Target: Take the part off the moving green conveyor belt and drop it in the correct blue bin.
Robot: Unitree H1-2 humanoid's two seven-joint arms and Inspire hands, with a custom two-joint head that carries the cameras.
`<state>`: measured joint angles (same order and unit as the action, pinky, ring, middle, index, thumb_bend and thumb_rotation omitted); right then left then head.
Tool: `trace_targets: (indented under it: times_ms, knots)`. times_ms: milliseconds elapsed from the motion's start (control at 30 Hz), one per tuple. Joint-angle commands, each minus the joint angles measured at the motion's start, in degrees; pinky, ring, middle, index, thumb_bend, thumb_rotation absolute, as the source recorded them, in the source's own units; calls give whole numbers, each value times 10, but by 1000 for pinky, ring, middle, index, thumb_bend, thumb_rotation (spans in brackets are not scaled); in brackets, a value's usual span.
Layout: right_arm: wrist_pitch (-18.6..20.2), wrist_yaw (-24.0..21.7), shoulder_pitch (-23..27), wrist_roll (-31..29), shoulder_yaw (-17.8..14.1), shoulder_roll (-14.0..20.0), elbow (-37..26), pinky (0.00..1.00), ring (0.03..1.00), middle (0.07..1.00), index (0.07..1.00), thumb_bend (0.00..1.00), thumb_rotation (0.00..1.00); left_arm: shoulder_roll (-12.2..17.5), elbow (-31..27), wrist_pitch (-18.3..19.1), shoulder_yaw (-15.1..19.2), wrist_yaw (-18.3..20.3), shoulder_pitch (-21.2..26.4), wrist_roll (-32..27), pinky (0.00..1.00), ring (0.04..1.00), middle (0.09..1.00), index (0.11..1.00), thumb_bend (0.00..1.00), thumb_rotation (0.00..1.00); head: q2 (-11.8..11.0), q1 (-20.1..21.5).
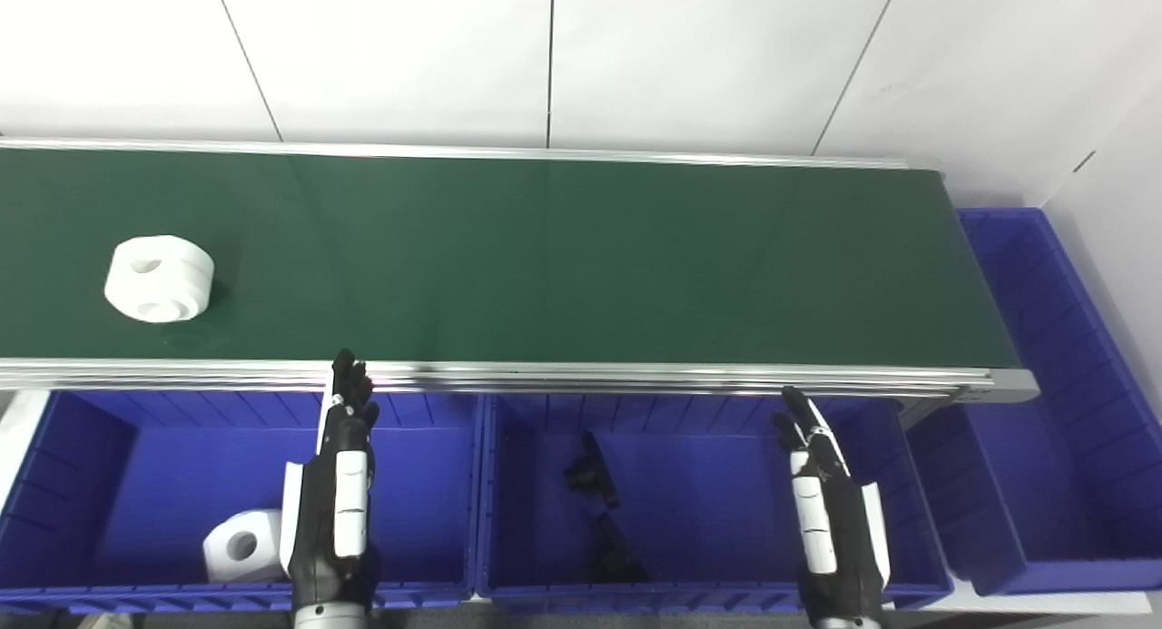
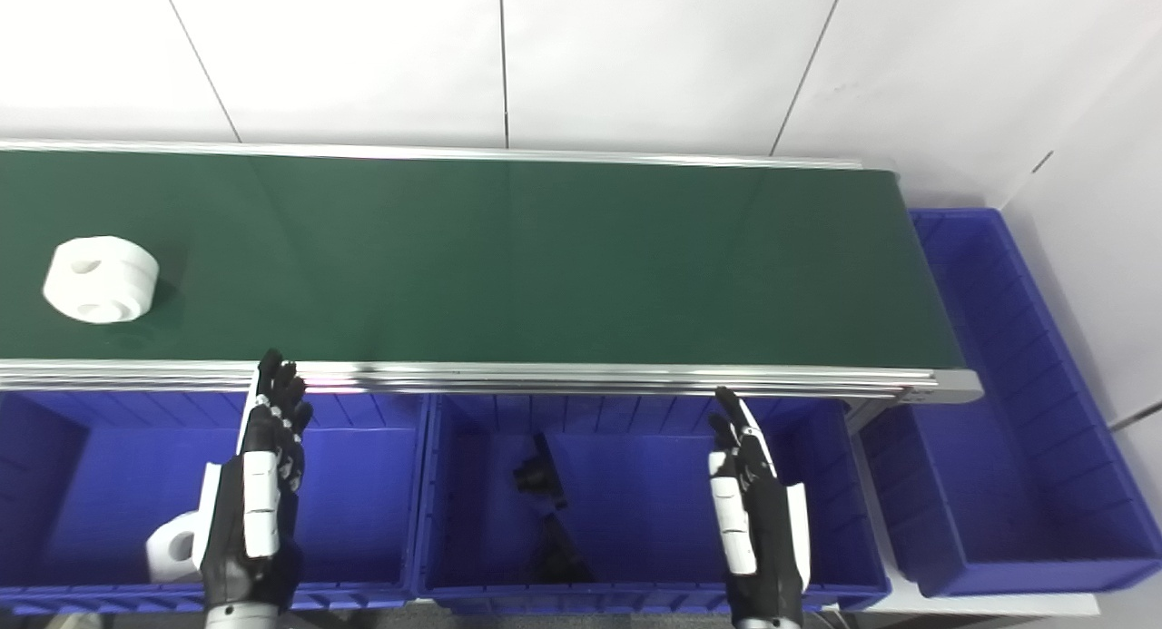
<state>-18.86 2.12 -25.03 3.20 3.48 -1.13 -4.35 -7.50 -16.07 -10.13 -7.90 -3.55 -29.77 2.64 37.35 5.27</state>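
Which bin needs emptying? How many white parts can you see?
2: one white part on the green belt at its left end, one in the left blue bin, partly behind the left robot hand. More may be hidden.

Bright, even light; soft glare streaks on the green conveyor belt (image 1: 545, 257), slightly soft focus

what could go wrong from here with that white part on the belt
1. The white part sits at the far left of the green conveyor belt, away from both hands; a mistimed reach may miss it.
2. The left hand hovers open over the left blue bin, below the belt's rail, so it could clip the rail when reaching.
3. The middle blue bin holds black parts; dropping there would likely missort.
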Motion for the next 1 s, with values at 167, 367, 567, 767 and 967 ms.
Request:
trace_targets:
  times_ms: [167, 367, 567, 767, 967]
  knots:
    - [-46, -1, 3, -4, 2, -3, -3, 936, 915, 940, 883, 654, 878, 0, -13, -20, -8, 2, -1, 12, 1000, 1000, 1000, 1000, 587, 1000, -8, -2]
    - [-60, -1, 5, -7, -2, 1, 16, 924, 912, 939, 885, 641, 899, -3, 1, -24, -11, -1, 0, 17, 1000, 1000, 1000, 1000, 655, 1000, -34, -22]
    - [-70, -11, 12, -37, -10, 10, 45, 944, 915, 940, 880, 643, 884, -9, 34, -51, -14, -9, 7, 35, 997, 982, 1000, 1000, 699, 1000, -72, -50]
    - [-76, -16, 20, -59, -18, 15, 67, 953, 909, 933, 878, 635, 879, -18, 64, -72, -16, -18, 14, 51, 999, 973, 1000, 1000, 750, 1000, -95, -73]
    - [-74, -25, 29, -80, -28, 19, 86, 973, 913, 938, 881, 615, 889, -27, 96, -93, -18, -25, 24, 60, 1000, 979, 992, 1000, 801, 1000, -118, -101]
